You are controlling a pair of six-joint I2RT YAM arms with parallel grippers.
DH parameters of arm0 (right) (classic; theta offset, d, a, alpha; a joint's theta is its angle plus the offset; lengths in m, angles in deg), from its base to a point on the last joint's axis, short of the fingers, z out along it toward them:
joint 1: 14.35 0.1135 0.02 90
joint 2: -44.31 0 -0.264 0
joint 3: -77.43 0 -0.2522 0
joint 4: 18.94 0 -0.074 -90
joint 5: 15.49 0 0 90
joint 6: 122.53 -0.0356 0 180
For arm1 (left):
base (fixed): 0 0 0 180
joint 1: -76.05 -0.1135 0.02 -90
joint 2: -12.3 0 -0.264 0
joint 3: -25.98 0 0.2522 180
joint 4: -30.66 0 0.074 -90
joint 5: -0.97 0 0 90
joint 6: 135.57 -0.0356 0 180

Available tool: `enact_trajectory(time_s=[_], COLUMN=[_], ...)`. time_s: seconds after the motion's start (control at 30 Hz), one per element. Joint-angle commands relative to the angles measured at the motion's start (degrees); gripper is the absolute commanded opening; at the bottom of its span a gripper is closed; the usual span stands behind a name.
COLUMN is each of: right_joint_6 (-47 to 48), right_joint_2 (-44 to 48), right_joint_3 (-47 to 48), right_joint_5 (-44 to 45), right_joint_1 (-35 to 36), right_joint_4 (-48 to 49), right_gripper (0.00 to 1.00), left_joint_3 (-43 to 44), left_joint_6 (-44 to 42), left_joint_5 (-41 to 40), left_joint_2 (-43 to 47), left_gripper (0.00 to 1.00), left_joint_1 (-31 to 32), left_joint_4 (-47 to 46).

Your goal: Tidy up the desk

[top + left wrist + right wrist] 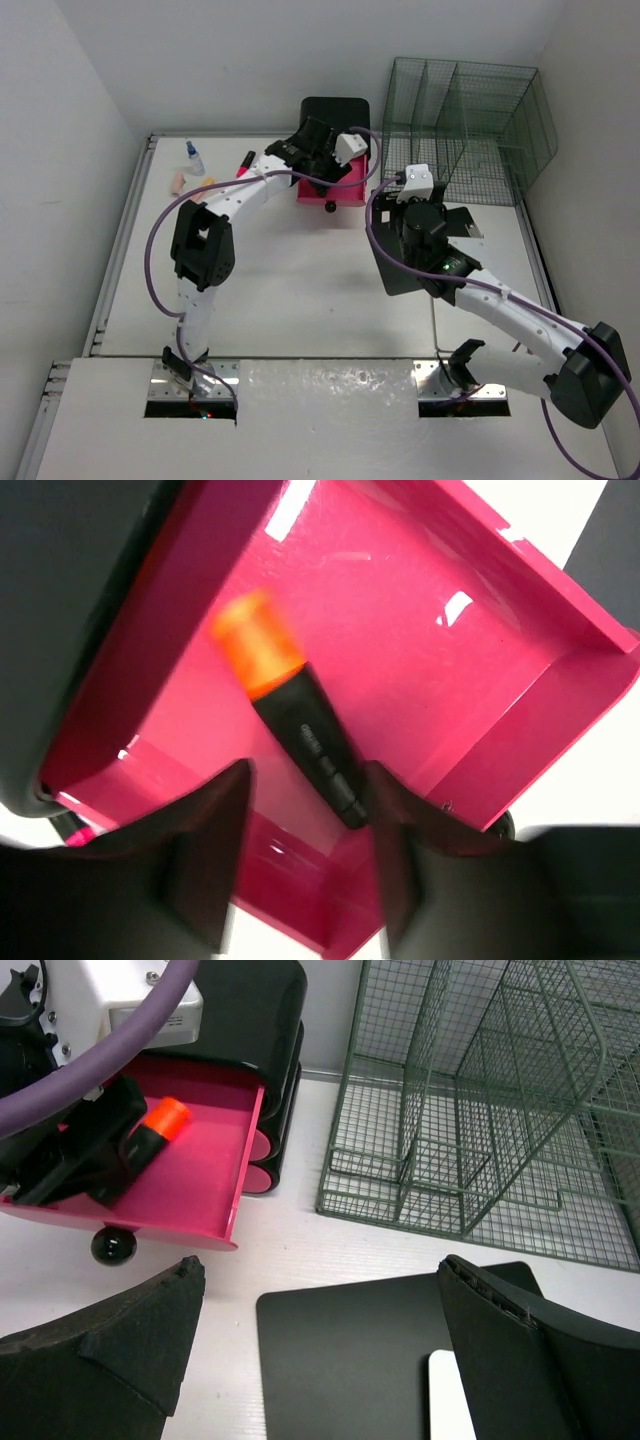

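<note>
The desk (300, 290) is a white tabletop with grey rails. A pink drawer (335, 190) stands pulled out of a black drawer unit (335, 112) at the back. My left gripper (318, 145) hovers over the drawer, open. In the left wrist view the gripper (308, 780) straddles the rear end of a black marker with an orange cap (295, 730), which lies on the drawer floor (420, 650). My right gripper (425, 205) is open and empty; in its own view it (320, 1270) is above a black pad (370, 1360) that bears a white object (460, 1400).
A green wire rack (470, 125) stands at the back right, close to the pad. At the back left lie a small bottle (193, 157), a pink marker (245, 163) and a small pinkish item (178, 182). The drawer has a black knob (112, 1247).
</note>
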Motion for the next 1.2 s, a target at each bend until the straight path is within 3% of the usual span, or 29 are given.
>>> enact_trajectory(time_s=[0.0, 0.13, 0.37, 0.63, 0.77, 0.87, 1.0, 1.17], right_joint_6=[-0.2, 0.0, 0.2, 0.3, 0.1, 0.0, 0.3, 0.9], right_joint_2=[0.6, 0.3, 0.1, -0.2, -0.3, -0.7, -1.0, -1.0], right_joint_3=[0.0, 0.1, 0.0, 0.1, 0.1, 0.1, 0.4, 0.2], right_joint_5=[0.6, 0.3, 0.1, -0.7, -1.7, -2.6, -3.6, -3.1], right_joint_1=[-0.4, -0.4, -0.4, -0.4, -0.4, -0.3, -0.4, -0.4], right_joint_4=[1.5, 1.6, 1.5, 1.5, 1.7, 2.0, 1.8, 1.8], right_gripper=[0.95, 0.95, 0.95, 0.95, 0.95, 0.95, 0.95, 0.95], left_joint_3=[3.7, 6.0, 13.1, 10.7, 6.0, 5.0, 11.0, 12.0], left_joint_6=[-1.6, -0.9, 4.8, 19.0, 19.6, 14.9, 14.3, 16.4], left_joint_5=[0.6, -1.4, -7.1, -3.2, -3.7, -3.8, -7.4, -7.0], left_joint_2=[3.1, 3.6, 5.1, 6.1, 3.5, -0.7, -10.2, -13.2], left_gripper=[0.51, 0.58, 0.59, 0.64, 0.64, 0.64, 0.64, 0.6], left_joint_1=[0.4, 0.3, -1.2, -18.4, -23.3, -23.6, -23.6, -23.6], left_joint_4=[-0.9, 0.0, 2.2, -2.4, -6.6, -8.9, -7.3, -7.8])
